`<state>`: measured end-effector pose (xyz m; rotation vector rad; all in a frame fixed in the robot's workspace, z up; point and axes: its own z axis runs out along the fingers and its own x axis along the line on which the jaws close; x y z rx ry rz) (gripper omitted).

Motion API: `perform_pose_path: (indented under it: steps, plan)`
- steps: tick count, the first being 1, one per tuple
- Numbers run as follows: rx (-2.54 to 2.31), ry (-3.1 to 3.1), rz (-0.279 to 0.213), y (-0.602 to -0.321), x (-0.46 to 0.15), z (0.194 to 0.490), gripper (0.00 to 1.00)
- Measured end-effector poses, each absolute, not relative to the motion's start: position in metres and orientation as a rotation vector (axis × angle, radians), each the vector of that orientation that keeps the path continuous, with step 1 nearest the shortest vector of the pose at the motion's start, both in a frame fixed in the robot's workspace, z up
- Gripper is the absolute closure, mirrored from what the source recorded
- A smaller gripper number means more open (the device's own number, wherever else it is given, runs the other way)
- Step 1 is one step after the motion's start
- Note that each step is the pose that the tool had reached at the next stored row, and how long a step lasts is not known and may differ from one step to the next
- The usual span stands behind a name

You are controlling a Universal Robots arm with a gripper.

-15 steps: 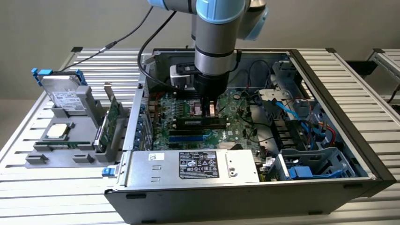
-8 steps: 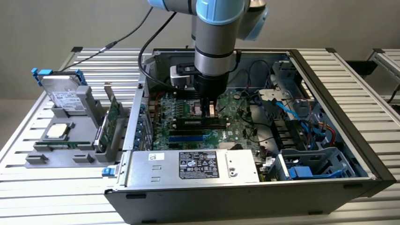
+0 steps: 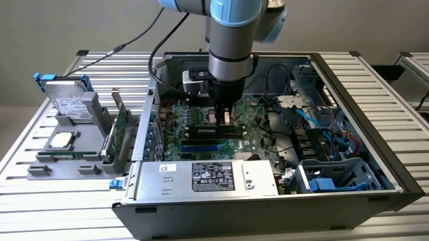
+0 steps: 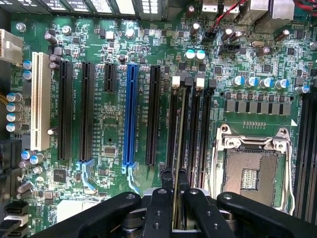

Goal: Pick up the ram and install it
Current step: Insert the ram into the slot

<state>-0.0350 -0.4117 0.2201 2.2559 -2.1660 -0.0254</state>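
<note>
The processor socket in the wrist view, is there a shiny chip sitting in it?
No, the processor socket lies bare, its dark bed of contacts showing inside the metal frame.

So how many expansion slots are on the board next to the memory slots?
6. Going away from the memory slots: a long black slot, the blue slot, a short black slot, two more long black slots, then the white slot. Others may be hidden.

Matt black plastic gripper (image 4: 173, 186); glossy green motherboard (image 4: 111, 134); ribbed bare-metal table (image 3: 395, 90); shiny metal CPU socket frame (image 4: 252, 144).
</note>
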Motion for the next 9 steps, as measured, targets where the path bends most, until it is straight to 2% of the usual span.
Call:
perform_pose_path:
  steps: [9]
  plan:
    - [2.252, -2.162, -0.034, -0.4119, -0.0339, 0.2269, 0.85]
